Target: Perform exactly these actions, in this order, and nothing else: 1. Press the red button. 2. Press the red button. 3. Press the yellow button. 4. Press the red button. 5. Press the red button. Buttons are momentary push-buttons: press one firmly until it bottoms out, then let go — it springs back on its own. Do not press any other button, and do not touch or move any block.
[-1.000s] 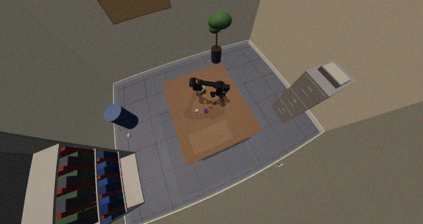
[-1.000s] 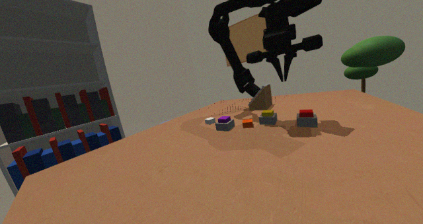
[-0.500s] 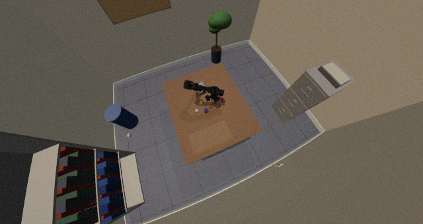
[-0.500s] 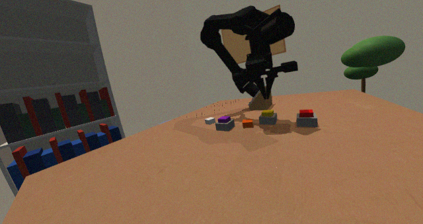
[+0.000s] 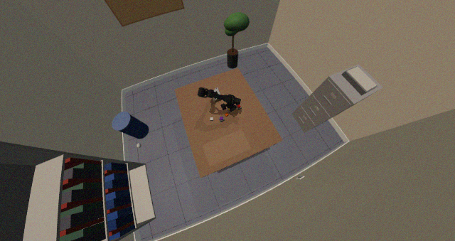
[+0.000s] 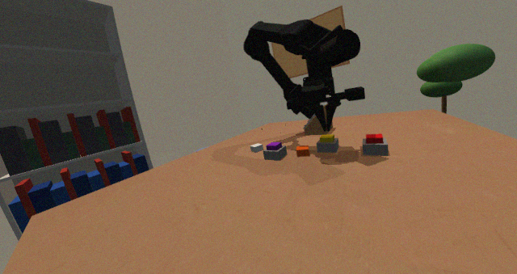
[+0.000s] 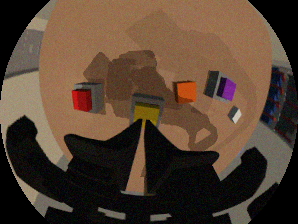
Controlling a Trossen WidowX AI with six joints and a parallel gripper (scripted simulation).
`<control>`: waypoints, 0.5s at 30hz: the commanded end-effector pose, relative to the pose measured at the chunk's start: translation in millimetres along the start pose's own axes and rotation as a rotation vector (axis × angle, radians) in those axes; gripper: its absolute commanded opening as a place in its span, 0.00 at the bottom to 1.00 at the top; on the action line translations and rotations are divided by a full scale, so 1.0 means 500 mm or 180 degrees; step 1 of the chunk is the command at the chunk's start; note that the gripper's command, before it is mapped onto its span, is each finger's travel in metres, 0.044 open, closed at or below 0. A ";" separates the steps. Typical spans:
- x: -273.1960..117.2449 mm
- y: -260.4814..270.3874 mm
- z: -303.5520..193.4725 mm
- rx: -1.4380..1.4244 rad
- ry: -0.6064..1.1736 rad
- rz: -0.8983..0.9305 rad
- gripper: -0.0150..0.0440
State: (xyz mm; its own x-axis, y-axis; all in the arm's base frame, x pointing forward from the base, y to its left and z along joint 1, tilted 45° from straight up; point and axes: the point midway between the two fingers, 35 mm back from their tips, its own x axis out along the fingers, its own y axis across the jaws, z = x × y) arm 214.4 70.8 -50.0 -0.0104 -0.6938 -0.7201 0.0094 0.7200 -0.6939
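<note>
Directly below fingers: yellow button (image 7: 147, 110).

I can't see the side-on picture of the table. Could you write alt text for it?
A black robot arm bends down over a brown table, its shut gripper poised just above and behind a yellow button. Along the row sit a white block, purple button, orange block and red button.
</note>
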 end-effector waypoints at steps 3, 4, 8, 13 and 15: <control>0.023 -0.003 -0.002 -0.0009 0.0013 -0.0021 0.29; 0.027 -0.003 -0.002 -0.0009 0.0013 -0.0021 0.29; 0.039 -0.004 -0.003 -0.0009 0.0013 -0.0022 0.29; 0.044 -0.004 -0.003 -0.0009 0.0013 -0.0023 0.29; 0.044 -0.004 -0.003 -0.0009 0.0013 -0.0023 0.29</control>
State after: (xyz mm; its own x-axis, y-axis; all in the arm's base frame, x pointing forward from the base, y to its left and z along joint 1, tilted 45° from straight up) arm 213.9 57.2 -63.5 -0.0101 -0.6953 -0.7187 0.0095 0.7186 -0.6953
